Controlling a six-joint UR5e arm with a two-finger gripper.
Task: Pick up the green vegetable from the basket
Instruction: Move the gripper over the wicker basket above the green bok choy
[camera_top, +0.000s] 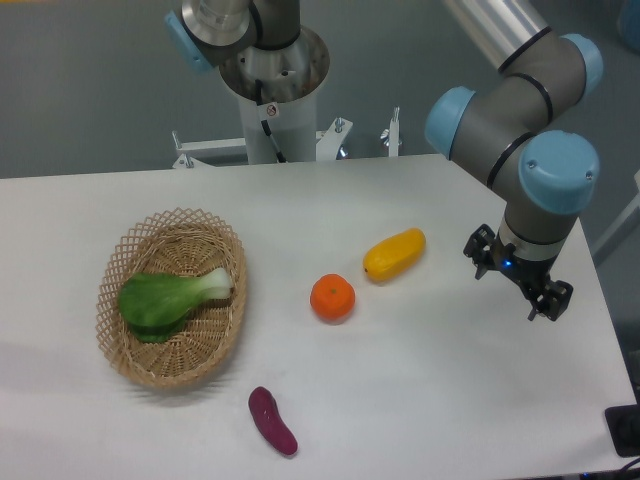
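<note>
The green vegetable (165, 298) lies on its side inside the tan wicker basket (130, 365) at the left of the table, leaves to the left and pale stalk end to the right. My gripper (515, 278) hangs over the right side of the table, far from the basket. It points downward, its two black fingers (548, 298) are spread apart, and nothing is between them.
An orange (332, 297) sits mid-table, with a yellow oblong fruit (394, 254) just to its right. A small purple eggplant-like piece (272, 421) lies near the front edge. The arm's base column (272, 85) stands behind the table.
</note>
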